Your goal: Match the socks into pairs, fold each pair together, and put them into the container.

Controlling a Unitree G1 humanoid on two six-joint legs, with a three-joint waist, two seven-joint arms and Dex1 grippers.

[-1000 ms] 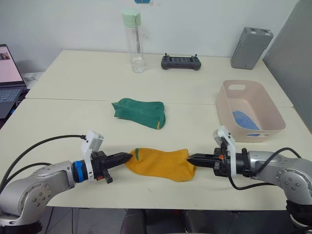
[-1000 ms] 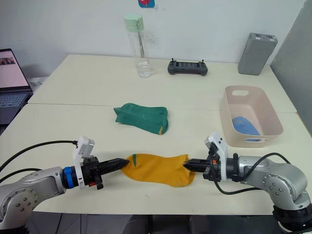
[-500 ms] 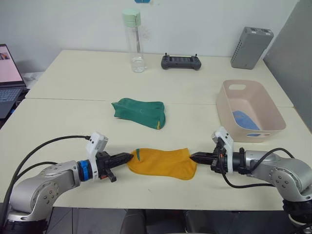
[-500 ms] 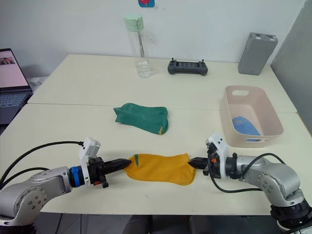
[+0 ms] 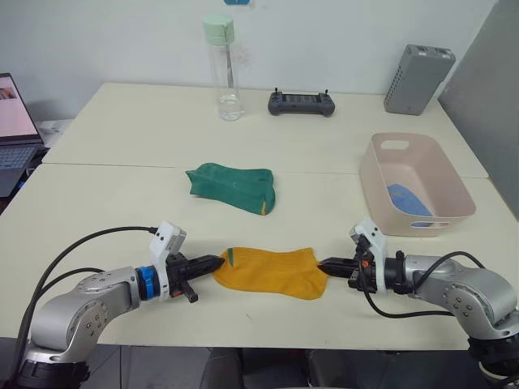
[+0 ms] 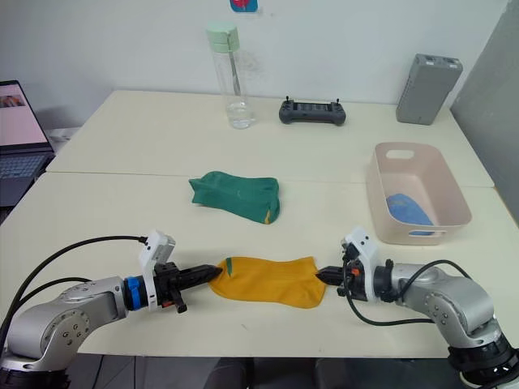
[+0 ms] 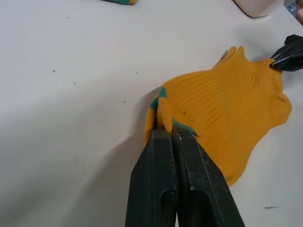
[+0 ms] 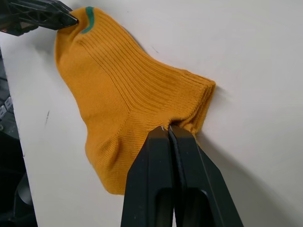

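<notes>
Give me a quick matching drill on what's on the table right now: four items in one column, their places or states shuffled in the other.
Items:
1. mustard-yellow socks
2. dark green socks
3. light blue sock
4. water bottle

States:
A. inside the pink container
B. standing upright at the far side of the table
C. pinched at both ends by the left end effector and right end effector
D. lying mid-table, untouched

Pairs: 1-C, 2-D, 3-A, 4-B

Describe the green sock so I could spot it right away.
Start at the long pale table. Near its middle, between the clear water bottle at the back and the mustard-yellow socks at the front, lies the dark green sock bundle. It is the only green fabric there, untouched, with a yellow tip at one end.
</notes>
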